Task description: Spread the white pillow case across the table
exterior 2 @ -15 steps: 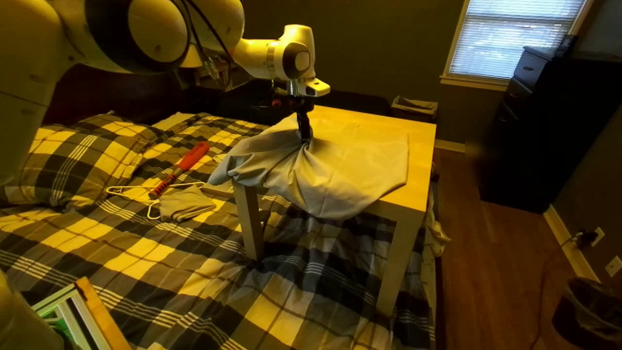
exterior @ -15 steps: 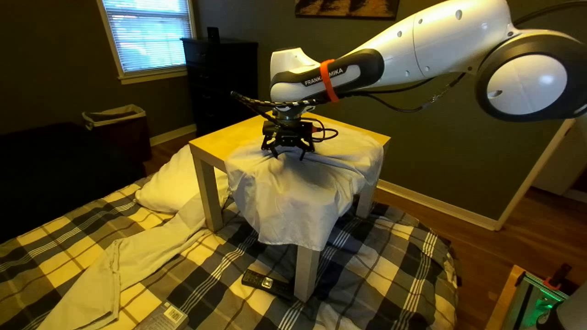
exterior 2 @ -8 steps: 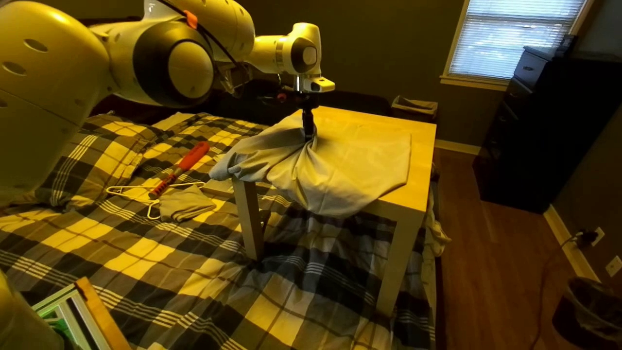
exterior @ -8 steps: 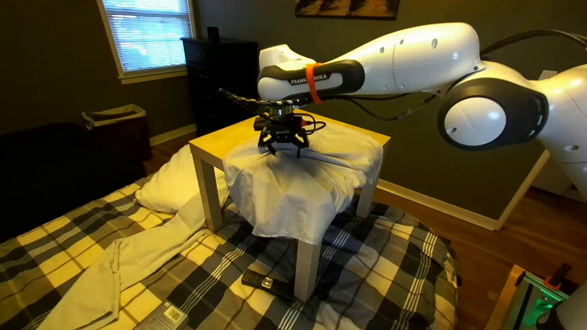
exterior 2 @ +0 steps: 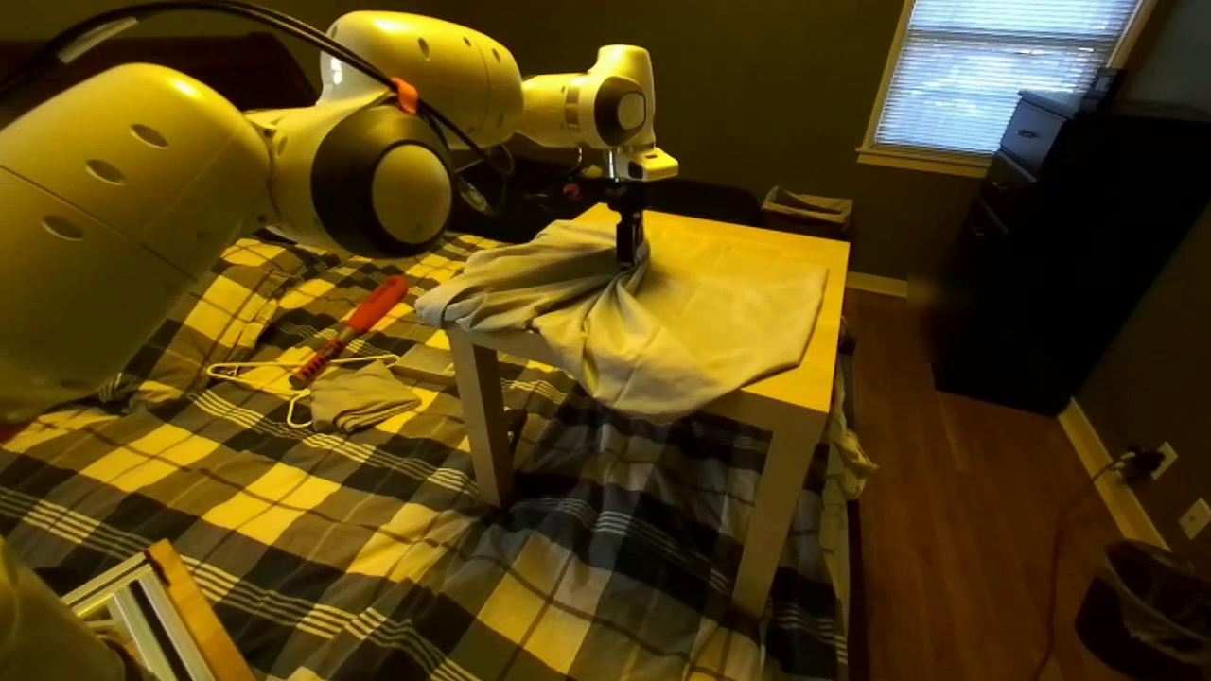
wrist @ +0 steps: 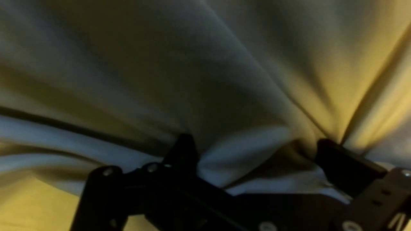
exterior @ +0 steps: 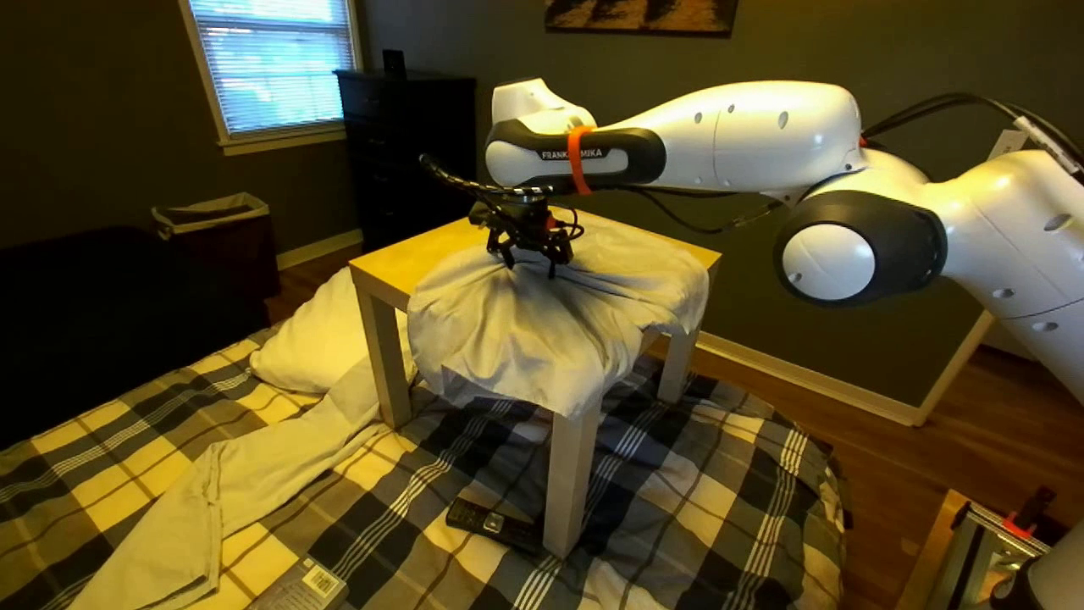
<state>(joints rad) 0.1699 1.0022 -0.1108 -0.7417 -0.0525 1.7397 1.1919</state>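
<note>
The white pillow case (exterior: 508,339) lies wrinkled over much of the table (exterior: 415,254), its near part hanging past the edges in both exterior views. Folds fan out from where my gripper (exterior: 531,266) presses down into the cloth. Across the tabletop (exterior 2: 757,236), a bare strip shows along the far side. My gripper (exterior 2: 628,261) points downward, with its tips at the fabric. Seen in the wrist view, the fingers (wrist: 184,150) stand wide apart, and bunched cloth (wrist: 244,150) bulges between them without being pinched. The very tips are partly sunk in folds.
Plaid bedding lies under the table legs. On it are a remote (exterior: 491,521) near a front leg, a plump pillow (exterior: 318,339), a red-handled tool (exterior 2: 350,331) and a hanger (exterior 2: 255,374). A dark cabinet (exterior: 411,152) stands behind.
My gripper has shifted farther over the tabletop, away from the arm's base, and tilted slightly. The pillow case has slid along with it, so its hanging front hem sits higher on the near leg.
</note>
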